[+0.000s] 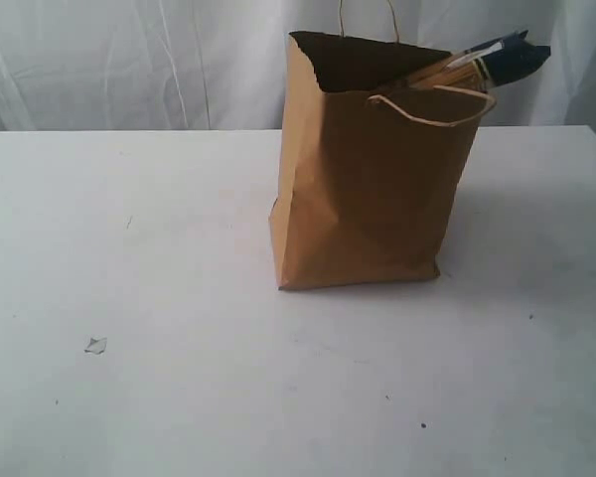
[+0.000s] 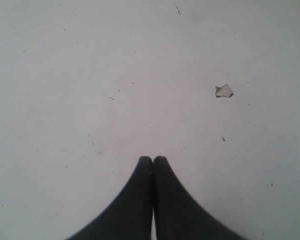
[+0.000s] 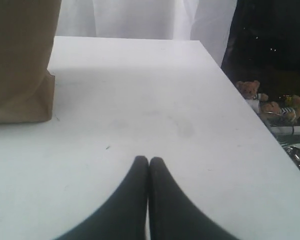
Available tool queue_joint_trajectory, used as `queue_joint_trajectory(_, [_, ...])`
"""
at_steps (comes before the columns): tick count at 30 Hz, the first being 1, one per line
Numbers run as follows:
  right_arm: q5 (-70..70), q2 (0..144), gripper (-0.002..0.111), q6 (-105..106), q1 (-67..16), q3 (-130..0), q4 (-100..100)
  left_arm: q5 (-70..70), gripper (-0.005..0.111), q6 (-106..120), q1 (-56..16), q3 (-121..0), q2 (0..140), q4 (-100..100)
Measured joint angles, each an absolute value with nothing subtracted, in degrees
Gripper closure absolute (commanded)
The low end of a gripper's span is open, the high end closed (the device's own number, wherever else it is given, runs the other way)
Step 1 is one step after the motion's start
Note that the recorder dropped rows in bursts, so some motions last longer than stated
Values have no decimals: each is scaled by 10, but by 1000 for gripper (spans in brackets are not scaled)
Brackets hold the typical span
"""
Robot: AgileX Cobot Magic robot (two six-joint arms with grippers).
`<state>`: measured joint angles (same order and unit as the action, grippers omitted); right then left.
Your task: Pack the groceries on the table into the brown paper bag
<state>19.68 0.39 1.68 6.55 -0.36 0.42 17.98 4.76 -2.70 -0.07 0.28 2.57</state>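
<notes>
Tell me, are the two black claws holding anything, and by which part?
Nothing is held. The black left gripper and black right gripper are both shut and empty, over the wide flat white tabletop.

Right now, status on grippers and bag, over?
Left gripper shut, empty; right gripper shut, empty. Brown paper bag upright, noodle packet poking out. Small scrap on table.

So the paper bag (image 1: 368,189) stands upright on the table (image 1: 129,248), a bit right of the middle and toward the back edge. The noodle packet (image 1: 515,60) sits inside it, poking out over the rim at the bag's right side. A little scrap (image 1: 96,345) lies on the table well off to the bag's front left, and a curtain (image 1: 129,60) hangs behind the table.
</notes>
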Motion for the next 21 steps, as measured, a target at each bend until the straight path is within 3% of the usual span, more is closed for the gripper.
queue_joint_trajectory(21, [199, 4, 108, -99, 26, -4, -105, 180, 107, 48, -27, -1, 3, 26])
